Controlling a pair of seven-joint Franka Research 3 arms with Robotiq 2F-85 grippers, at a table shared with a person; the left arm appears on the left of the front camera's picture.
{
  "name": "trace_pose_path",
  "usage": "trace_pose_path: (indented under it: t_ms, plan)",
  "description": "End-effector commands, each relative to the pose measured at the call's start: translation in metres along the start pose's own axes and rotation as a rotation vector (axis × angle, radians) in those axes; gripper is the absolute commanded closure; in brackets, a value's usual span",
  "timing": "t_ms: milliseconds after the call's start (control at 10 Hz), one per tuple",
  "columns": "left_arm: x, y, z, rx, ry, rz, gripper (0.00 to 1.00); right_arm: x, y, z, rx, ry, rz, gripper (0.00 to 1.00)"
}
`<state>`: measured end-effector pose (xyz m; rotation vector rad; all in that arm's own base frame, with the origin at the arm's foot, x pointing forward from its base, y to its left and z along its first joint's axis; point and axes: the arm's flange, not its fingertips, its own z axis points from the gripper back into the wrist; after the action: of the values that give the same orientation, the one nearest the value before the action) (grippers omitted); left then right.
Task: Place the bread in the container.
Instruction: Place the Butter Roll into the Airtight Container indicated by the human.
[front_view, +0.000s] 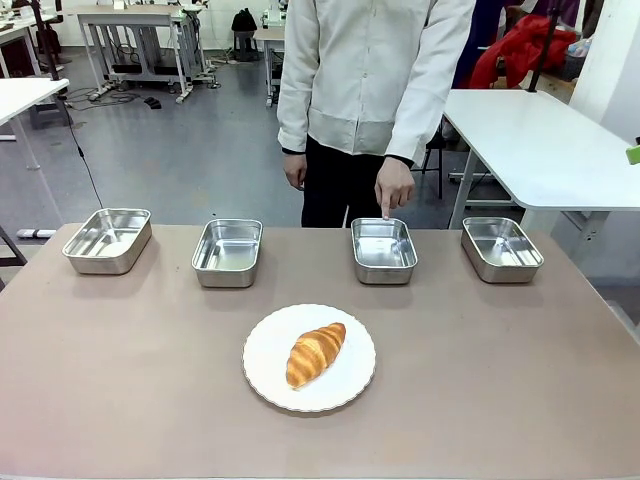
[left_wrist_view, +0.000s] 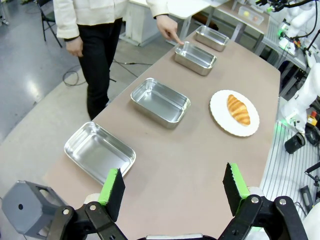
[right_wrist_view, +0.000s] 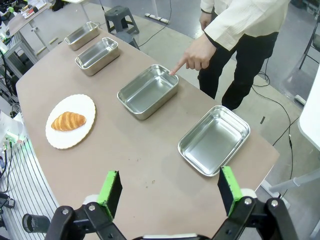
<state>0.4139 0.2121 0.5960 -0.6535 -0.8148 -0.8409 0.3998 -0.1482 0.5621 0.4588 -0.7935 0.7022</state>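
The croissant (front_view: 316, 353) (left_wrist_view: 238, 109) (right_wrist_view: 68, 121) lies on a round white plate (front_view: 355, 385) in the middle of the table. A row of steel pans runs along the far edge. A person's finger touches the far rim of the third pan from the left (front_view: 384, 249) (left_wrist_view: 195, 57) (right_wrist_view: 147, 91). My left gripper (left_wrist_view: 173, 189) is open, high above the table's left end. My right gripper (right_wrist_view: 170, 192) is open too, high over the right end. Both hold nothing.
The other pans stand at the far left (front_view: 107, 240), left of centre (front_view: 227, 252) and far right (front_view: 501, 248). The person (front_view: 370, 90) stands behind the table's far edge. A white table (front_view: 540, 140) is behind on the right.
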Motion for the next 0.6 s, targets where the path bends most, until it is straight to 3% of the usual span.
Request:
trace_pose_path:
  t_ms: [0, 500]
  plan:
    - [-0.0006, -0.0015, 0.0020, -0.006, -0.005, -0.011, 0.00, 0.0012, -0.0002, 0.0006, 0.005, -0.016, 0.010, 0.00]
    - [-0.0006, -0.0015, 0.0020, -0.006, -0.005, -0.011, 0.00, 0.0012, -0.0002, 0.0006, 0.005, -0.016, 0.010, 0.00]
